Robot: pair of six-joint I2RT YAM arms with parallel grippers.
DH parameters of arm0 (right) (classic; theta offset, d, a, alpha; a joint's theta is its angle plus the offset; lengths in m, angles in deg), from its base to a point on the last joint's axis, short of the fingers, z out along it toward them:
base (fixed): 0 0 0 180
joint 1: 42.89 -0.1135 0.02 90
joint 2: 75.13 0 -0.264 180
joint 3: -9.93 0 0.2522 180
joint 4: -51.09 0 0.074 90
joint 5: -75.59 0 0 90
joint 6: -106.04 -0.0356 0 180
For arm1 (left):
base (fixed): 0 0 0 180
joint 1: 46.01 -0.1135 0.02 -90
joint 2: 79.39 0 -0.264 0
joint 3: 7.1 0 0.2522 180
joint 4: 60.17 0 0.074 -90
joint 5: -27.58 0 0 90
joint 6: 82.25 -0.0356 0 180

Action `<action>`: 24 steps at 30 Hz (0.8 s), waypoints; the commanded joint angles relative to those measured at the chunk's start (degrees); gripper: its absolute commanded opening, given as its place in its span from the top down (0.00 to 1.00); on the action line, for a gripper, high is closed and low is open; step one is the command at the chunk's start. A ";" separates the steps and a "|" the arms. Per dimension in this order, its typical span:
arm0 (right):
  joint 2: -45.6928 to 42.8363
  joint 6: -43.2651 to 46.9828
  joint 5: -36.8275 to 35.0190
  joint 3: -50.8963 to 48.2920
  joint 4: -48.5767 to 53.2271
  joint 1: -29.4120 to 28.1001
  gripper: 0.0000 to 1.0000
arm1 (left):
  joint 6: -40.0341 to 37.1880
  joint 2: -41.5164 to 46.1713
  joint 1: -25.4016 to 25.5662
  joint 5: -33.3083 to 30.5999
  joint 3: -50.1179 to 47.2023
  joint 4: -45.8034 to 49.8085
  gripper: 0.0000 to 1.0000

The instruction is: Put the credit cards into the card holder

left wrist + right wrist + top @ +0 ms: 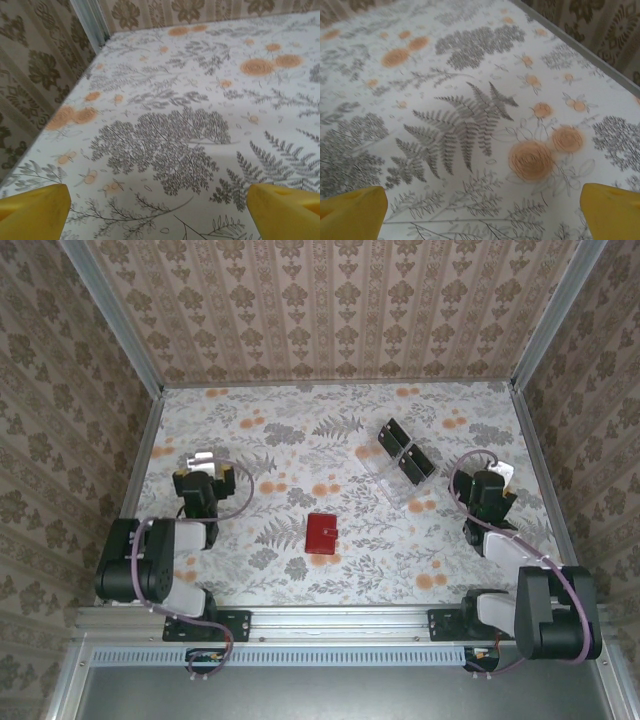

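Left gripper (206, 466) at lower left and right gripper (491, 482) at lower right are hovering over bare table, jaws apart and carrying nothing (apparently readied for a pick). The card holder (322, 533) is lying at frame centre. The credit cards (405, 452) are sitting in the clear tray (392, 483) at upper right of centre, awaiting transfer.

One red card holder (322, 533), one clear tray (398, 481), credit cards (393, 437) in two dark groups, two arms (140, 562)
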 commanded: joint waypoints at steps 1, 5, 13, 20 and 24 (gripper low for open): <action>1.16 3.58 3.33 -1.75 -13.41 0.65 0.00 | -2.15 -2.74 -0.23 2.42 -0.29 -7.60 0.00; 4.59 5.47 7.77 -2.74 -21.57 0.87 0.00 | -0.97 -2.30 -1.42 4.32 2.22 -1.80 0.00; 11.55 6.79 12.48 1.12 -23.06 0.64 0.01 | 0.02 -2.27 -2.96 6.95 2.88 -0.52 0.00; 21.11 13.47 12.52 -3.49 -41.37 -4.51 0.01 | 0.07 -2.22 -3.02 6.96 2.87 -0.48 0.00; 20.40 13.27 12.30 0.61 -32.39 -4.40 0.00 | 0.06 -2.26 -3.00 7.14 3.02 -0.27 0.00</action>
